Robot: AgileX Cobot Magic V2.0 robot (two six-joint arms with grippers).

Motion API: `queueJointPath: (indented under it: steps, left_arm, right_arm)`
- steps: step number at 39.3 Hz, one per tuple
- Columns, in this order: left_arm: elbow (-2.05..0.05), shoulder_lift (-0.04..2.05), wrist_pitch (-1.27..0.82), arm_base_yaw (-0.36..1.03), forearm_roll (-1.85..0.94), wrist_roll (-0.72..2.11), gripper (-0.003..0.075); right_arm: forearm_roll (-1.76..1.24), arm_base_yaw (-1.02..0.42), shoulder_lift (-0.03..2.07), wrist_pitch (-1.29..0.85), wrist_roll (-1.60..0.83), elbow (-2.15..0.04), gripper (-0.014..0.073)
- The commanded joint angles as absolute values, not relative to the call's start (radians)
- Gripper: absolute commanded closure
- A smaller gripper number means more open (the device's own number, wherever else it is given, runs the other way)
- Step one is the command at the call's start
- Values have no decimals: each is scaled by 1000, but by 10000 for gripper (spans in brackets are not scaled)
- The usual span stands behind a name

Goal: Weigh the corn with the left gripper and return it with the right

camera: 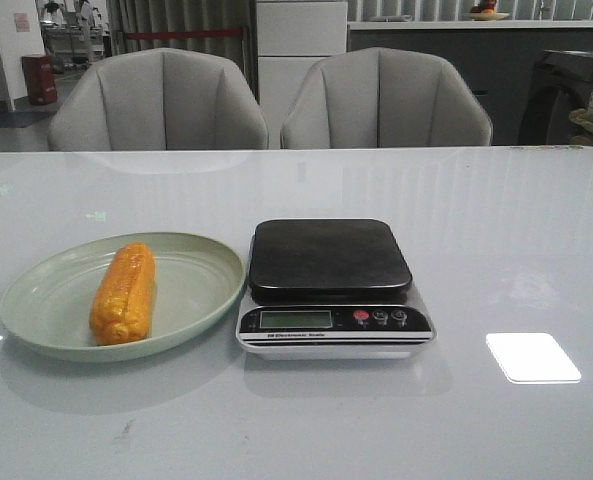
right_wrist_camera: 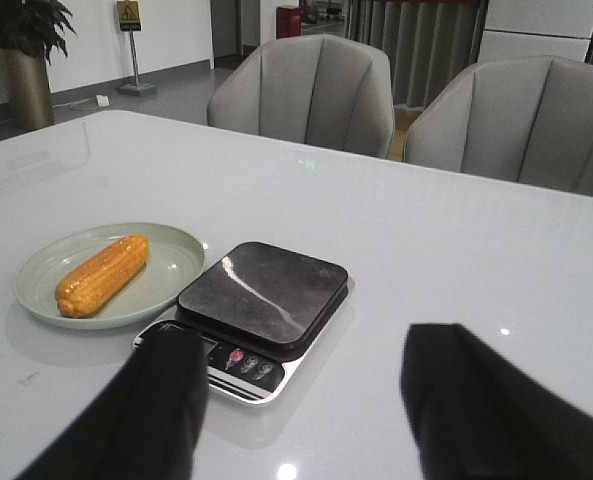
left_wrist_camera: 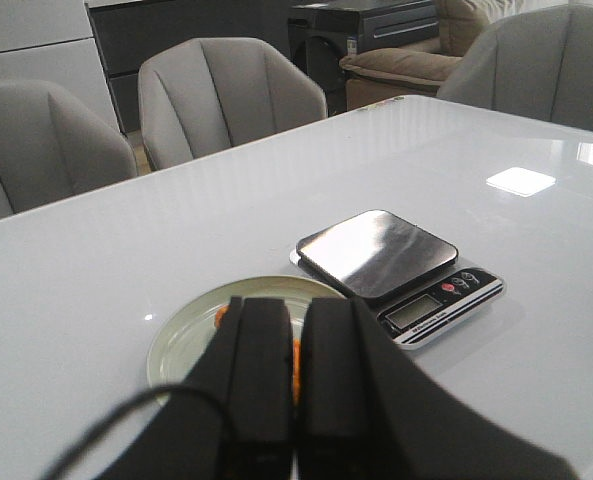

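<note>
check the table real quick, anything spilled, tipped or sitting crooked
Nothing stands out. The corn lies whole inside the green plate, and the scale sits flat beside it with its platform bare. No spill shows on the table. The bright patch to the scale's right looks like a light reflection.

corn (camera: 124, 293) orange-yellow, kernel rows | plate (camera: 201, 270) pale green | scale (camera: 331, 285) black top, apparently silver base
</note>
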State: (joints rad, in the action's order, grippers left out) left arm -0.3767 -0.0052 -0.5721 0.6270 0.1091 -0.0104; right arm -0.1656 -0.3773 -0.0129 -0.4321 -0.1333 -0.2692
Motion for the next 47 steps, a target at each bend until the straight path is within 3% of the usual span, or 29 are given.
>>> queueJointPath:
  steps: [1,3,4,7,30,37,47]
  left_arm:
    - [-400,-5,-497,628,112,-15,606]
    - [-400,-5,-497,628,112,-15,606]
    - [-400,-5,-497,628,112,-15,606]
    - [-400,-5,-497,628,112,-15,606]
    - [-369,-5,-497,623,106,-15,606]
    - [-319,-5,-434,492,33,-15,606]
    - [-215,-14,-204,178,20,-15,606]
  right_arm:
    - [-154,-369,-25,-321,-144,-292,306]
    - [-151,-369,-25,-321,-144,-292,461]
    - [-151,-369,-25,-319,-143,-292,470]
    - [-151,-369,-25,-320,-143,-292,428]
    - [-151,-369,-25,-320,-143,-292,427]
    - [-151,-369,-25,-320,-143,-292,427]
    - [-151,-369,-25,-320,-143,-292,427]
